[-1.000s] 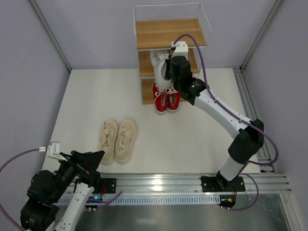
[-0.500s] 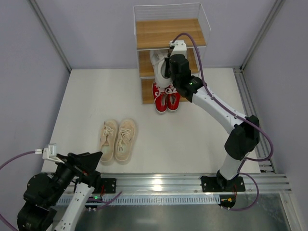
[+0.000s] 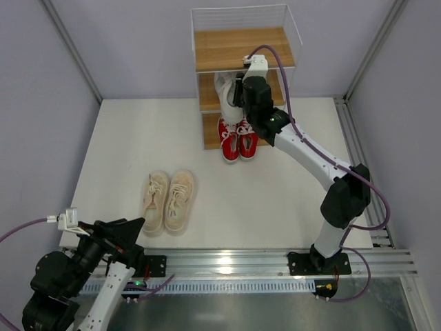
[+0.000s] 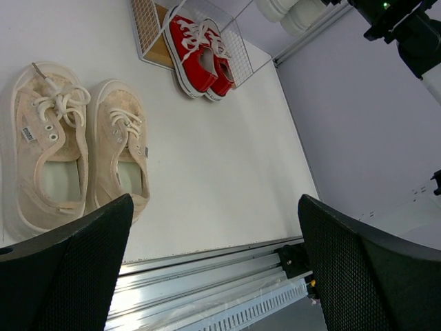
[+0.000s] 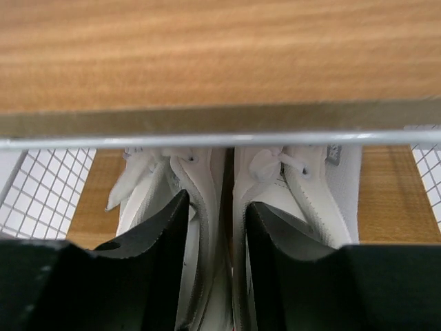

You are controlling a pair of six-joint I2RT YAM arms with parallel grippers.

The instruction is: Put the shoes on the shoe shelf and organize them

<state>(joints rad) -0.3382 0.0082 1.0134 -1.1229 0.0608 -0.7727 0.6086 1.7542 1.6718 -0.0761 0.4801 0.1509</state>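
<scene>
The shoe shelf (image 3: 238, 48) stands at the far edge of the table. My right gripper (image 3: 241, 93) is opening on the white pair (image 3: 226, 96), one finger inside each shoe, releasing their inner walls at the middle tier. In the right wrist view the white shoes (image 5: 303, 186) lie toes-first on the middle board (image 5: 386, 193), under the top board (image 5: 220, 55), with my gripper (image 5: 217, 227) at their openings. The red pair (image 3: 236, 141) sits at the bottom tier, heels sticking out. The beige pair (image 3: 167, 200) lies side by side on the table. My left gripper (image 3: 134, 227) is open and empty near the front edge.
The left wrist view shows the beige pair (image 4: 76, 158), the red pair (image 4: 203, 55) and the shelf's wire side (image 4: 148, 27), with my open left gripper (image 4: 213, 269) over the metal rail (image 4: 207, 283) at the table's front. Grey walls enclose the table.
My right gripper has pushed the white pair a little deeper into the middle tier. My left arm has drawn back slightly toward the near left corner.
</scene>
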